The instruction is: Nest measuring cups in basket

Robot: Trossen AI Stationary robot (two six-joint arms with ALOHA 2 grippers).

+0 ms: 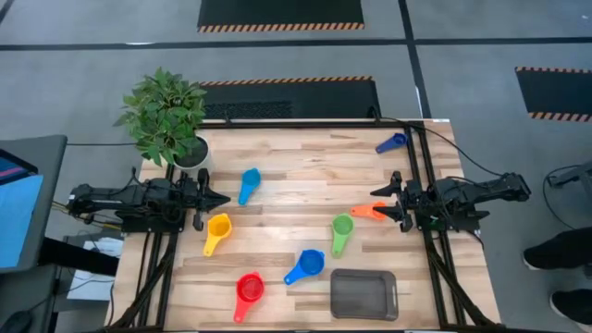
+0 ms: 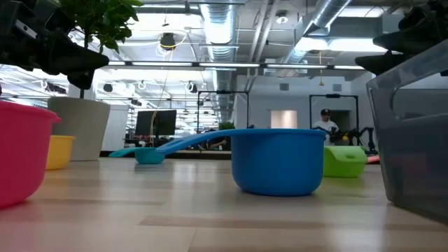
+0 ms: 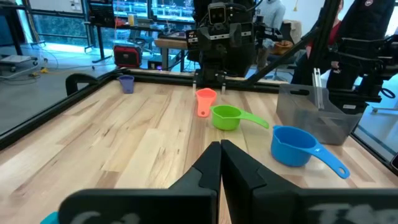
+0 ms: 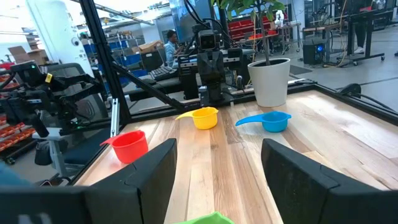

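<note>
Seven measuring cups lie apart on the wooden table, each resting on its base: light blue [image 1: 249, 183], yellow [image 1: 217, 228], red [image 1: 248, 290], blue [image 1: 308, 265], green [image 1: 342, 228], orange [image 1: 368, 211] and dark blue [image 1: 391, 142]. The dark grey plastic basket [image 1: 363, 293] stands near the near edge and holds nothing. My left gripper [image 1: 222, 197] [image 3: 219, 145] is shut, at the left side between the light blue and yellow cups. My right gripper [image 1: 381, 204] [image 4: 217, 149] is open, raised at the right side just beside the orange cup, touching nothing.
A potted plant [image 1: 166, 118] stands at the far left corner, behind my left arm. A black frame rail [image 1: 421, 176] runs along the table's right side. Bare wood [image 1: 296, 199] lies in the table's middle between both grippers. A person's legs [image 1: 560, 250] show beyond the right edge.
</note>
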